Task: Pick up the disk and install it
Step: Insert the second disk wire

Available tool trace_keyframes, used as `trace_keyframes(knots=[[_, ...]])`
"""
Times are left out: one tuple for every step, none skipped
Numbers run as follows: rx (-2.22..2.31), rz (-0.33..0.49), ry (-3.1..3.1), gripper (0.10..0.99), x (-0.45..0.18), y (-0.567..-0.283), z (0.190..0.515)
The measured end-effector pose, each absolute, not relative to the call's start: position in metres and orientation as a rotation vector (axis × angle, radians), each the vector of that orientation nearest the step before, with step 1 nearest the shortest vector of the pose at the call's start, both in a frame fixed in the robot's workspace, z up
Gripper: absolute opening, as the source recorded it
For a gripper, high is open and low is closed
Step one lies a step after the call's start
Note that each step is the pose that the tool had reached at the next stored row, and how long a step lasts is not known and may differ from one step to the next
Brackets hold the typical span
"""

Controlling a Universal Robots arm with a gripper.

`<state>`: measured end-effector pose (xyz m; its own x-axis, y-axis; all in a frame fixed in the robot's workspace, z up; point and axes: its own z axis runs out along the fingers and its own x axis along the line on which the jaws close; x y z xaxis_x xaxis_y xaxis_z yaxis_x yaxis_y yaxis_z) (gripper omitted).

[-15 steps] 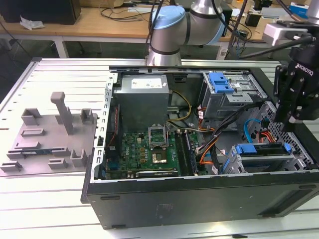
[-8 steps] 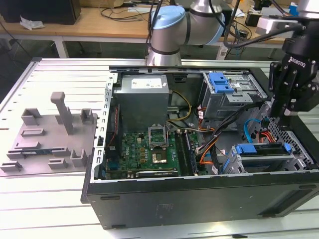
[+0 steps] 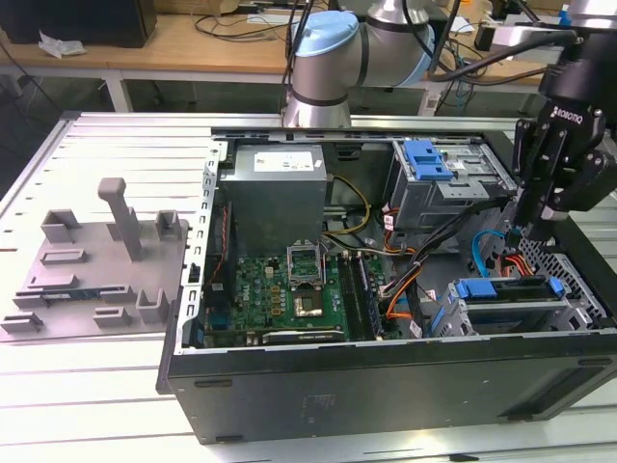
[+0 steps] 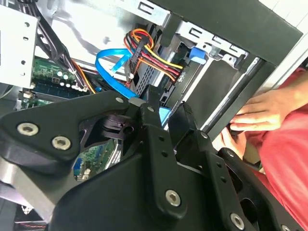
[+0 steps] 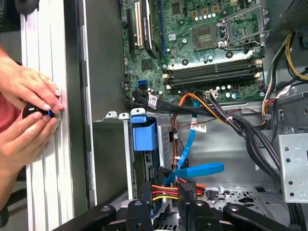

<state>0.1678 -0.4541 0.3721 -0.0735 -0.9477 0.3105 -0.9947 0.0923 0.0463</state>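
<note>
Your gripper (image 3: 518, 230) hangs inside the open computer case (image 3: 386, 386), just above the lower drive cage (image 3: 578, 307) at the exterior view's right. The disk (image 3: 509, 288) already sits in that cage: you can see its blue caddy edge along the top and a blue end tab (image 5: 143, 134) standing at the cage mouth in the first wrist view. Red, yellow and black power wires (image 5: 166, 190) and a blue data cable (image 5: 197, 169) run to the cage end just beside the gripper.

From these pictures, the pick looks done and the disk looks at least mostly seated in its bay. Whether it is pushed fully home and latched, you cannot judge here.

The disk stands on edge, its long axis running along the cage from the exterior view's left to right, roughly parallel to the case's near wall. The cabled end sits toward the gripper; the tabbed end faces the motherboard (image 3: 284, 289) side.

The jaws stand part open and seem to hold nothing, with no part of the disk between them in the second wrist view.

A person's hands (image 5: 29, 110) rest on the table (image 5: 45, 144) beside the case, around a small dark knob.
</note>
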Motion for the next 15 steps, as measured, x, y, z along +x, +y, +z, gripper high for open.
trace_keyframes(knots=[[1.934,0.263,-2.11,0.361,0.167,-0.454,0.371],[1.93,0.269,-2.107,0.361,0.166,-0.453,0.371],[1.925,0.277,-2.103,0.361,0.164,-0.452,0.37],[1.922,0.283,-2.099,0.361,0.163,-0.451,0.369],[1.915,0.294,-2.093,0.361,0.16,-0.449,0.368],[1.908,0.306,-2.086,0.361,0.159,-0.447,0.366],[1.904,0.314,-2.082,0.361,0.159,-0.445,0.365],[1.899,0.321,-2.078,0.361,0.159,-0.444,0.365],[1.892,0.333,-2.072,0.361,0.159,-0.443,0.364],[1.886,0.34,-2.068,0.361,0.159,-0.443,0.363],[1.881,0.344,-2.066,0.361,0.159,-0.443,0.363],[1.874,0.346,-2.068,0.361,0.159,-0.442,0.362],[1.869,0.346,-2.072,0.361,0.158,-0.442,0.361],[1.864,0.345,-2.075,0.361,0.158,-0.441,0.36],[1.861,0.345,-2.077,0.361,0.158,-0.44,0.359]])
